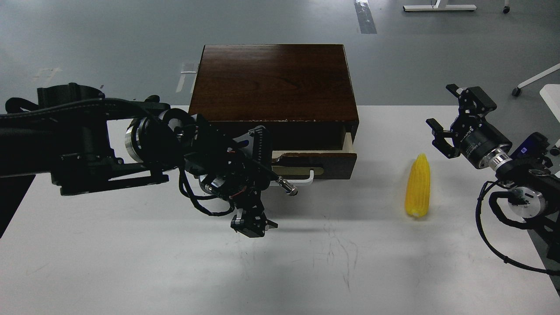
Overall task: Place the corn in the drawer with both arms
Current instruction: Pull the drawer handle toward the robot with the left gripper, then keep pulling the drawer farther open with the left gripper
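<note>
Our left arm (pixel 87 140) reaches across, left gripper (pixel 253 224) pointing down near drawer (pixel 332 159); can't tell its gap. Our right gripper (pixel 448 118) open, empty. One corn (pixel 418 187) on table (pixel 175 262), one drawer, slightly open.

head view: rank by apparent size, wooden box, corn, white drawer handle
1. Wooden box, by far the largest.
2. Corn.
3. White drawer handle: looks smallest, but the left arm hides part of it.

White lettering on right claw (pixel 445 114) body, too small to read
</note>
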You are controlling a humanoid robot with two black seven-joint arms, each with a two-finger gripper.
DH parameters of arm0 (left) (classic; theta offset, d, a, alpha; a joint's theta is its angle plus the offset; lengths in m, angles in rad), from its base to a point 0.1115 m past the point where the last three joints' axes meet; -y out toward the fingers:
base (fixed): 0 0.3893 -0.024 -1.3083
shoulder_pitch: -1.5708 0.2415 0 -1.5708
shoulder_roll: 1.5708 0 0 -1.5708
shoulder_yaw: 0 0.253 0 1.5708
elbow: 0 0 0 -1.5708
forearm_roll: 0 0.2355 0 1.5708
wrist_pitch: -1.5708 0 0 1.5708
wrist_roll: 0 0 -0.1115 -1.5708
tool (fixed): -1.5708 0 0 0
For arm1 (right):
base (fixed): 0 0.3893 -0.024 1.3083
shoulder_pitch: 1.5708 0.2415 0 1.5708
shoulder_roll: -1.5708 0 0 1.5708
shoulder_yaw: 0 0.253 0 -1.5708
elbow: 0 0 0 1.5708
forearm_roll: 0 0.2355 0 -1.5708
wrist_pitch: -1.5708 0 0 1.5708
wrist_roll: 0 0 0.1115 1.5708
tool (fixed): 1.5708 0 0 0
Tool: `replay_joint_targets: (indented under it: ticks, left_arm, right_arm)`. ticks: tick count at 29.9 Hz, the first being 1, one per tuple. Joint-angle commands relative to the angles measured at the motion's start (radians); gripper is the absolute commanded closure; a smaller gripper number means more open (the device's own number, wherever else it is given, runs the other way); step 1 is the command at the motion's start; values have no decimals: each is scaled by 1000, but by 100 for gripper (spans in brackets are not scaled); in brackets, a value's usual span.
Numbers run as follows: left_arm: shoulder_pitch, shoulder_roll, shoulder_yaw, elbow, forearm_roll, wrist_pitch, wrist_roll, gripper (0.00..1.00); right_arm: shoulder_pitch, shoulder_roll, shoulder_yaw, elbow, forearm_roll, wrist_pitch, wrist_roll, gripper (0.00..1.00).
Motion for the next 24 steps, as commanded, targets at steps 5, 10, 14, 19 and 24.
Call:
replay_joint_targets:
  ticks: [5,10,14,19,24]
  left_arm:
    - [8,-7,33,16,2,0,0,2]
    - [17,-8,33,19,11,0,0,2]
    - [13,-10,33,26,35,0,28,2]
    - [8,-13,33,26,73,0,35,2]
    - [-3,-25,43,23,73,0,33,4]
  right_arm:
    - [0,0,0,0,0,0,0,0]
    - [-6,1,0,0,0,0,0,0]
    - [-6,1,0,0,0,0,0,0]
    - [-8,1,0,0,0,0,0,0]
    - [-14,1,0,0,0,0,0,0]
